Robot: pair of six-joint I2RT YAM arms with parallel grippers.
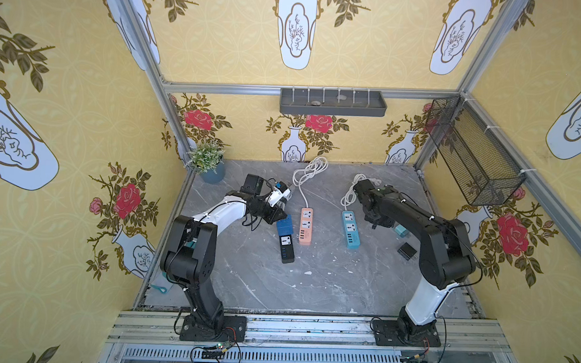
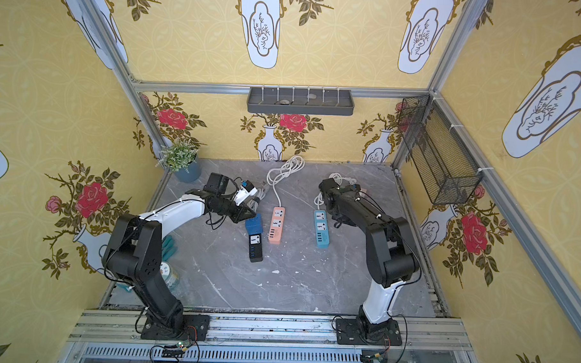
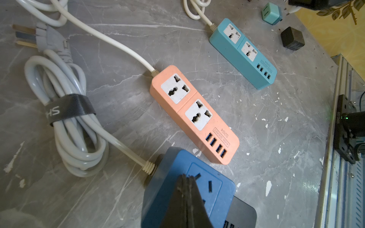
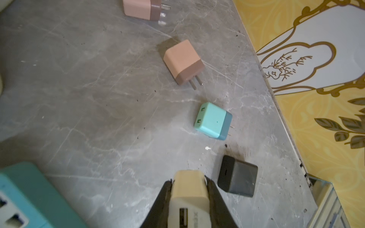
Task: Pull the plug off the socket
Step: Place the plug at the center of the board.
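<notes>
The right gripper [image 4: 188,189] is clamped on a smooth cream plug [image 4: 187,189], boxy, beside the matte black cube charger [image 4: 238,176]; the left gripper [image 3: 186,178] is fully closed, holding nothing.

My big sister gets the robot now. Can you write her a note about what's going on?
Left gripper: shut, empty, tip over the blue socket block.
Right gripper: shut on a cream plug, well above the table.
Peach strip and teal strip: visible sockets empty.
Peach, mint and black plugs lie loose.
Done: cream plug is out.
Left: set it down.
</notes>
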